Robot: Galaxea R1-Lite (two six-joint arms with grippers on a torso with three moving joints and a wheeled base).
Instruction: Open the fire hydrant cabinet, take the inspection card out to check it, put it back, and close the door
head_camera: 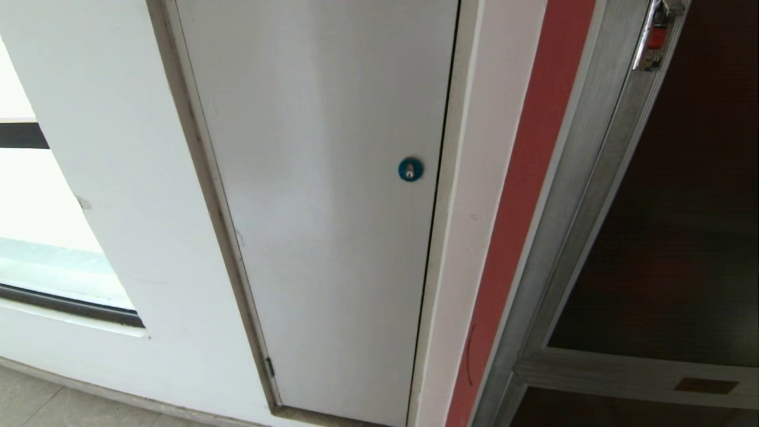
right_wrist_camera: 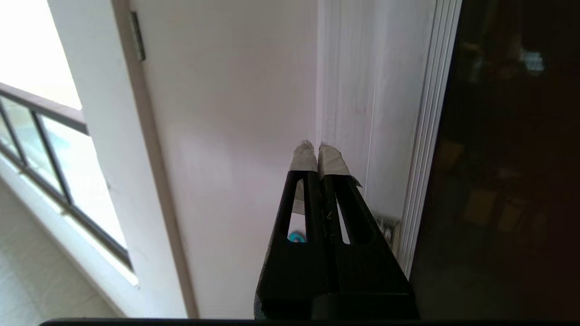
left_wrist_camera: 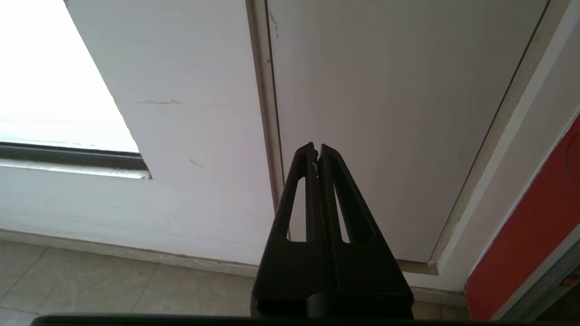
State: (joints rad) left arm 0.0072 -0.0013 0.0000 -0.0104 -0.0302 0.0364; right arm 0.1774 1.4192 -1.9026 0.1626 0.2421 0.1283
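The fire hydrant cabinet (head_camera: 584, 196) shows at the right of the head view as a brushed silver frame. Its door (head_camera: 682, 225), dark tinted glass, is closed; the latch (head_camera: 655, 37) with an orange-red button sits at the top of the frame. The same dark glass door (right_wrist_camera: 512, 172) fills one side of the right wrist view. My right gripper (right_wrist_camera: 318, 151) is shut, tape-wrapped tips pointing at the white wall strip beside the silver frame, nothing held. My left gripper (left_wrist_camera: 316, 148) is shut and empty, low near the floor. The inspection card is hidden. Neither arm shows in the head view.
A grey-white panel (head_camera: 320, 196) with a round blue lock (head_camera: 410, 169) stands left of the cabinet. A red wall strip (head_camera: 522, 219) runs between them. A window (head_camera: 41, 255) is at far left. A smaller lower glass door (head_camera: 628, 412) sits under the main one. Floor tiles (left_wrist_camera: 90, 285) lie below.
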